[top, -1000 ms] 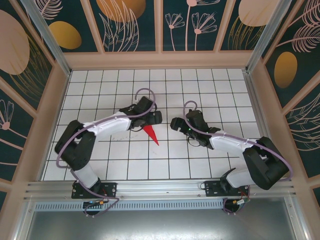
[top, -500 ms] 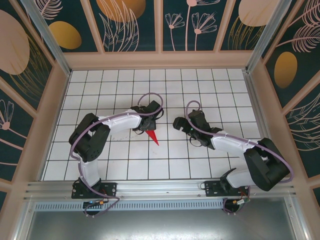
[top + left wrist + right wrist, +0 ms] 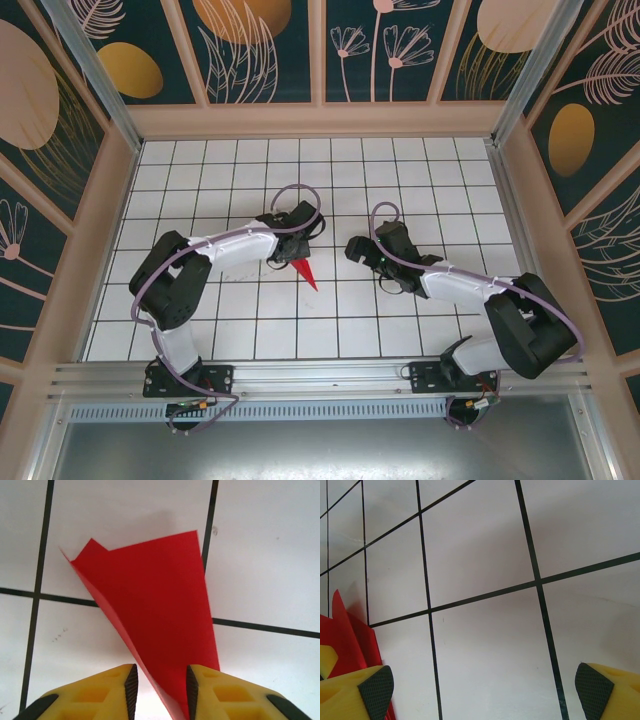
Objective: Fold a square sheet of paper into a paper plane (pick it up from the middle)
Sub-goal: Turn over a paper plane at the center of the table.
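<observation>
On the bench [image 3: 400, 320], near its middle, the left pincer [image 3: 160, 690] has drawn in from wide to a narrow gap astride the rear fold of the plane [image 3: 155, 610]. White still shows beside one pad, so I cannot tell whether it grips yet. The plane lies with its folded sides raised, tip toward the arms. The right pincer [image 3: 485, 690] stays spread wide alongside. A pick-up looks to be starting.

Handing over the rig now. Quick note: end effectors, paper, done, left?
Left end effector: jaws narrow, straddling one end of the folded red paper; a gap shows on one side, so no firm grip.
Right end effector: wide open, empty, over the gridded table beside the paper.
Done: sheet folded into a narrow pointed wedge.
Left: grip it, finish the plane; remaining folds unclear.
</observation>
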Robot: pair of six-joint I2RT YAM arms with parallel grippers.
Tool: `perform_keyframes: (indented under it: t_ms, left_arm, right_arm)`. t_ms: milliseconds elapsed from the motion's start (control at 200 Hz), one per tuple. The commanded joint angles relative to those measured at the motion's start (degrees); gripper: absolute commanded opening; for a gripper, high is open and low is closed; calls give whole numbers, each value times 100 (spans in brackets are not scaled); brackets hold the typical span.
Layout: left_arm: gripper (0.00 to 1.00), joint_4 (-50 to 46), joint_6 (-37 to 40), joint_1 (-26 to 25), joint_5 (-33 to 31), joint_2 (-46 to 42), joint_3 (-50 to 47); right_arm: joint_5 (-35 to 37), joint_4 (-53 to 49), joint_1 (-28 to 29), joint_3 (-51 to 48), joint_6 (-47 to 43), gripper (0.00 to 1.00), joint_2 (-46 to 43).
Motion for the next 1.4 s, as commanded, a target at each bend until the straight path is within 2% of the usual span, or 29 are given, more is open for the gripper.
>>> perform_keyframes:
  t_ms: [0, 170, 355, 575, 816, 906, 956, 1041, 1141, 1306, 1396]
  left_arm:
    - [32, 147, -148, -35, 136, -128, -97]
    - [22, 167, -226, -26, 129, -218, -179]
    - [0, 139, -264, -26, -92, -553, -179]
    - [0, 475, 6, -28, 46, -1319, -136]
    - [0, 2821, 215, -30, 1223, -1925, -1030]
    - [0, 3725, 123, -28, 1619, -1830, -1499]
    - [0, 4154, 19, -28, 1839, -1709, -1688]
    - [0, 4955, -180, -30, 2271, -1469, -2036]
    - [0, 5703, -421, -30, 2586, -1188, -2392]
    - [0, 6461, -715, -25, 2882, -813, -2833]
    - [0, 6687, -782, -32, 2987, -710, -2972]
  right_arm:
    - [-14, -189, -50, 128, 98, 96, 7]
    - [2, -244, -48, 176, 112, 95, -1]
    - [83, -391, -50, 289, 96, 95, -75]
    - [318, -757, -72, 542, 33, 95, -386]
    - [97, -567, -150, 536, 213, 94, -840]
    - [-38, -332, -149, 466, 209, 89, -910]
    - [-339, -160, -148, 411, 182, 84, -930]
    - [-642, 91, -133, 339, 151, 73, -932]
    - [-978, 410, -58, 265, 162, 56, -876]
    - [-1064, 412, 262, 471, 86, 33, -405]
    - [-1058, 322, 441, 629, 92, 27, -27]
